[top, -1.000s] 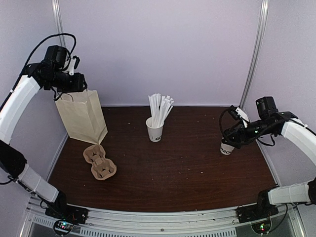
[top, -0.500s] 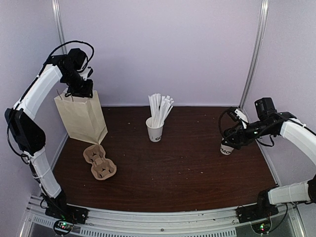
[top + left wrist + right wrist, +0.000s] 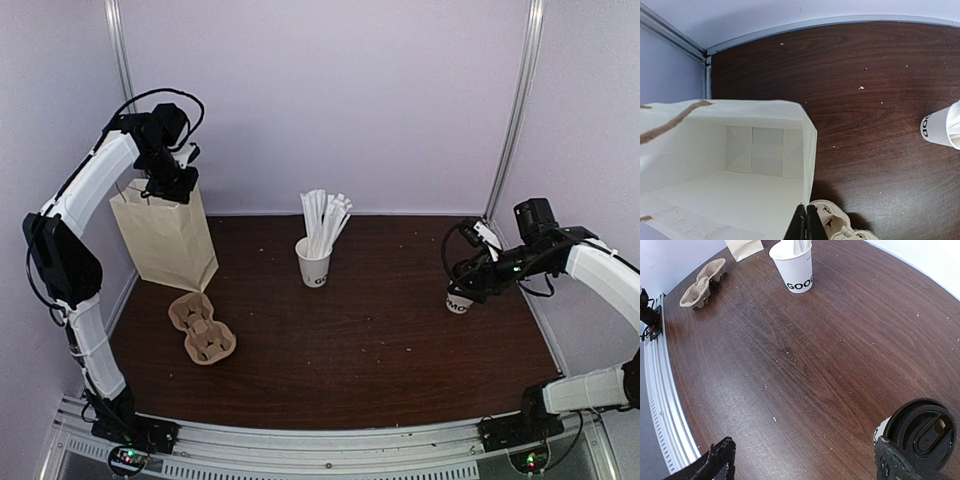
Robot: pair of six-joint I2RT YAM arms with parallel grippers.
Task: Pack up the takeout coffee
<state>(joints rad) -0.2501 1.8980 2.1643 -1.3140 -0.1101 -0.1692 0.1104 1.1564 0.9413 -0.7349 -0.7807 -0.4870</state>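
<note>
The takeout coffee (image 3: 459, 301) is a white paper cup with dark letters and a black lid (image 3: 922, 432), upright at the table's right side. My right gripper (image 3: 472, 283) hovers just above it, open wide (image 3: 807, 463). The cup sits below and beyond one finger (image 3: 895, 462), not between the two. My left gripper (image 3: 180, 188) is at the top right corner of the tan paper bag (image 3: 165, 240). Its jaws are shut (image 3: 806, 220) on the bag's rim. The bag (image 3: 740, 190) stands open and looks empty inside.
A white cup holding tall white wrapped sticks (image 3: 315, 262) stands mid-table, also seen in the right wrist view (image 3: 797, 267). A brown pulp cup tray (image 3: 201, 328) lies in front of the bag. Walls close in the back and both sides.
My left arm has swung right and down from above the bag's middle to its right rim, and its jaws have closed there. The right gripper has barely moved.
</note>
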